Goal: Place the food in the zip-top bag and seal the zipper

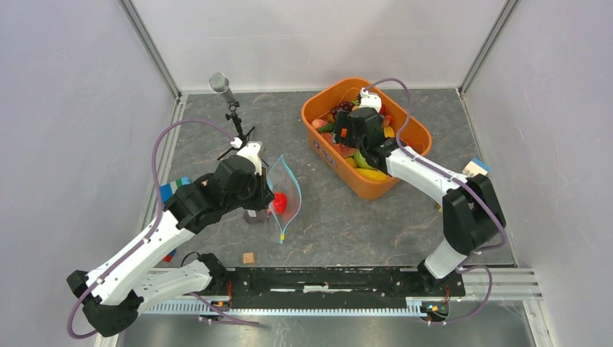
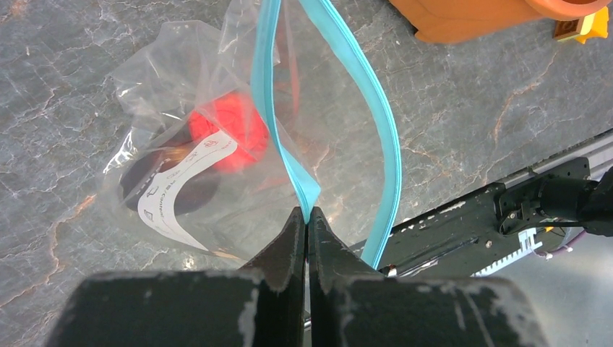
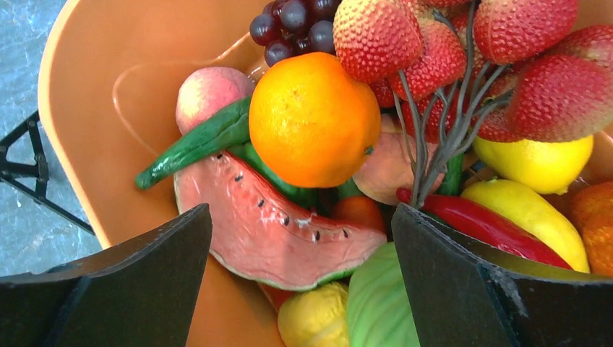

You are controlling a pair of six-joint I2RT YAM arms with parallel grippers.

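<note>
Spanning the middle of the top view, grey marbled table (image 1: pixel 340 224) carries everything. Orange bin (image 1: pixel 374 190) sits far right, packed w/ food (image 3: pixel 361 166). R arm reaches into it, and the right gripper (image 3: pixel 300 217) hangs just above the pile w/ fingers spread wide, one each side of the watermelon slice (image 3: pixel 275 231).

Zip-top bag (image 2: pixel 181 144) is left of centre, near the L arm and well apart from the bin, w/ its mouth gaping. The white label patch (image 2: pixel 173 195) faces the left wrist cam. Left gripper (image 2: pixel 306 220) has its fingers pressed together, pinching the near lip of the zipper (image 2: pixel 376 108). The far lip bows away in a loop.

In the bin:
- an orange (image 3: pixel 311 119) on top
- lychee cluster (image 3: pixel 448 50) beside it
- lemon (image 3: pixel 535 163)
- peach (image 3: pixel 206 90)
- green pepper (image 3: pixel 195 144)
- dark grapes (image 3: pixel 289 25)

A red piece (image 2: pixel 231 130) lies inside the bag. A dark shape behind the label is prob. a 2nd item, but I can't tell.

Small wooden cube (image 1: pixel 249 257) sits on the table near the front rail.
</note>
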